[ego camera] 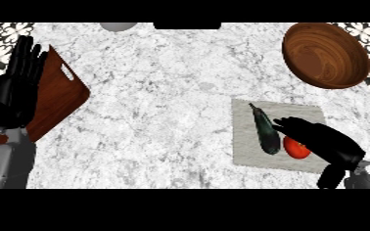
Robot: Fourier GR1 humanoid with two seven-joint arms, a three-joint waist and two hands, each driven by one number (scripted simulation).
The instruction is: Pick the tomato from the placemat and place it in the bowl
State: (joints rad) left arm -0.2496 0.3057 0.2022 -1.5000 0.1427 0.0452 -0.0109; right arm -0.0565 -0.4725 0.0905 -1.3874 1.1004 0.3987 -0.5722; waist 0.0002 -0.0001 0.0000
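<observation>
So your tomato is sitting on the grey placemat, toward its near right part, and it's partly covered by the right robot hand. That hand comes in from the near right corner and lies right over the tomato with its fingers pointing left toward the dark green eggplant. You can't really tell if the fingers are wrapped round the tomato or just resting above it, since the hand hides most of that side.

The eggplant lies just left of the tomato, long and tilted, stem end pointing far. The 2 look like they touch or nearly so.

The placemat is on the right side of the marble surface. Beyond it, near the far right corner, you've got the wooden bowl, only a small gap from the placemat.

Way over on the left edge there's a reddish brown cutting board lying at an angle. Your left robot hand shows there too, fingers straight and pointing far, overlapping the board's left edge.

At the far edge there's a small grey round thing, only partly in view.
</observation>
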